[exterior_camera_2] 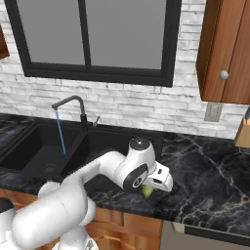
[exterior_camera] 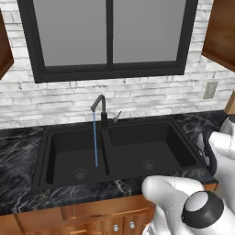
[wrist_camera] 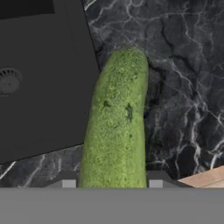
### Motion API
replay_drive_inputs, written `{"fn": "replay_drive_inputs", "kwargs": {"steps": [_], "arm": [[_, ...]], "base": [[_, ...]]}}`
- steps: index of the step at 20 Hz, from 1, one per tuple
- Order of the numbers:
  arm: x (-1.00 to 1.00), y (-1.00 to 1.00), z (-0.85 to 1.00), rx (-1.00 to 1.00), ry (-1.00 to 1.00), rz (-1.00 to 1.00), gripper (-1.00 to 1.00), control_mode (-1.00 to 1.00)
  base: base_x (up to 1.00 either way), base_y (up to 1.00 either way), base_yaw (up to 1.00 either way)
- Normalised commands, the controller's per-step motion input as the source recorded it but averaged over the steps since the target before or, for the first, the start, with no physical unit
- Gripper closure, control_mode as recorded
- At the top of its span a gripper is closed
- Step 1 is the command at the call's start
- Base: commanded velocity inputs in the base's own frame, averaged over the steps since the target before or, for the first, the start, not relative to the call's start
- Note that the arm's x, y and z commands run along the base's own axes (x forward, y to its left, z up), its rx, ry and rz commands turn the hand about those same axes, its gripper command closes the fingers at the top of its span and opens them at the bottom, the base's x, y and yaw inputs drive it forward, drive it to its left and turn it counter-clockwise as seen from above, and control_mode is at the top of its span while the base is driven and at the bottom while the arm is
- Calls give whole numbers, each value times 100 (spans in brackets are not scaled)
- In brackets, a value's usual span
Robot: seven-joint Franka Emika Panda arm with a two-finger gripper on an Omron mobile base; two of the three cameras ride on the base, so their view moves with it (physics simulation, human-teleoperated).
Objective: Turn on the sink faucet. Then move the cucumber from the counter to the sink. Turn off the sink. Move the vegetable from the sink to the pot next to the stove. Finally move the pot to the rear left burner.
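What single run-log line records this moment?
faucet: running into left basin | cucumber: lifted above counter right of sink | end effector: fingers either side of cucumber, grip holding

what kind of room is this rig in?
A rendered home kitchen, by the look of it: a black double-basin sink with its faucet running, set in a black marble counter over wooden cabinets, beneath a window in a white brick wall.

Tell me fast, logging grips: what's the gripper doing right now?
Gripper: closed on the cucumber, which is lifted off the counter beside the sink.
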Motion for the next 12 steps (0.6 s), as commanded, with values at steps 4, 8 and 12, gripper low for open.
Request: {"fn": "replay_drive_inputs", "kwargs": {"steps": [4, 8, 12], "arm": [[0, 100, 40, 0, 0, 11, 100, -100], [0, 100, 39, 0, 0, 7, 100, -100], [0, 100, 39, 0, 0, 6, 100, -100]], "base": [[0, 0, 0], [0, 0, 0], [0, 0, 0]]}}
